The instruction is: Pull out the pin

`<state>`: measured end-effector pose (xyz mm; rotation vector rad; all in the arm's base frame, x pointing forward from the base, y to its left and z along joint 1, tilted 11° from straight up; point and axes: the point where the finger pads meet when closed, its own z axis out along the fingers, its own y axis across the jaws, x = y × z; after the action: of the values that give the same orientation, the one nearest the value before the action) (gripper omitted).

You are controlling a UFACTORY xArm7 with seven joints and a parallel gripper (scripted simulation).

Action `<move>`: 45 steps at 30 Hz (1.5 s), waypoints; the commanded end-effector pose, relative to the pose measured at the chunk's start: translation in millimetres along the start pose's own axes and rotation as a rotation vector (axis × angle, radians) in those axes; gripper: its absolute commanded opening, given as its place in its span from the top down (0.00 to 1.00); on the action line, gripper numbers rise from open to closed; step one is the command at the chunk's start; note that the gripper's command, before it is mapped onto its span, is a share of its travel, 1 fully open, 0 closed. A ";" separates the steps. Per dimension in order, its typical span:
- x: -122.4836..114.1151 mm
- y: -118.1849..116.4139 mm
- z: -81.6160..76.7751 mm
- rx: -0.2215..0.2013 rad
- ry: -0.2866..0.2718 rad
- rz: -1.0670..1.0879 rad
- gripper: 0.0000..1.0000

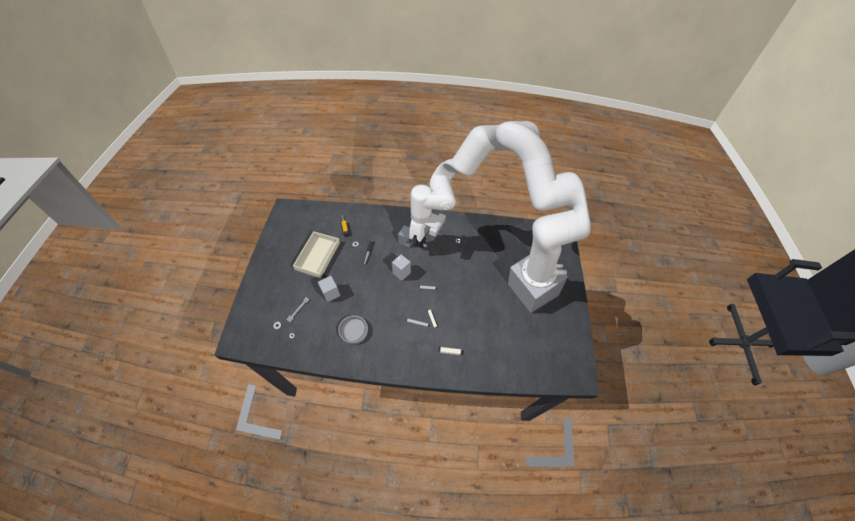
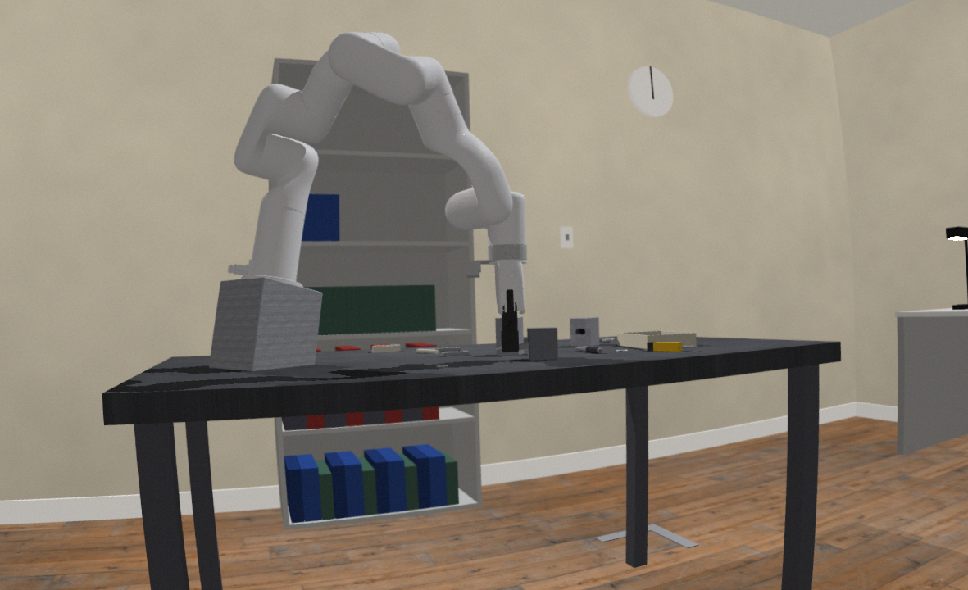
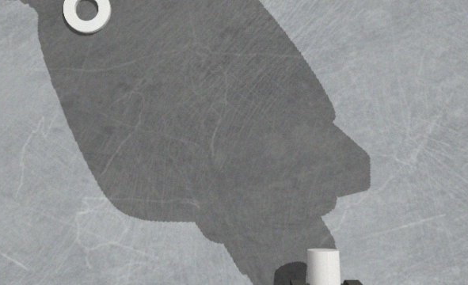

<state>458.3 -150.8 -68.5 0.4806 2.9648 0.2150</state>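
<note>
My gripper (image 1: 415, 241) is low over the back middle of the dark table, and its black fingers (image 2: 509, 323) point down. It is shut on the white pin (image 3: 323, 266), whose round end shows at the bottom edge of the wrist view between the fingertips. The pin's grey block (image 1: 405, 231) stands right behind the fingers and is mostly hidden by them. The hole is hidden, so I cannot tell how far the pin sits in it.
Two more grey blocks (image 1: 402, 266) (image 1: 329, 288) stand nearer the front. A cream tray (image 1: 316, 253), a round dish (image 1: 352, 328), a washer (image 3: 86, 9), and loose pegs and bolts lie around. The arm's base (image 1: 537, 288) is at the right.
</note>
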 end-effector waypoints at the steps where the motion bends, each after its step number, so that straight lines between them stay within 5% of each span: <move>1: -0.4 0.1 -1.0 0.001 -0.004 -0.001 1.00; 45: 7.8 -0.3 0.4 -0.001 0.002 0.000 1.00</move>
<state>448.9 -147.2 -71.3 0.4805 2.9710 0.2193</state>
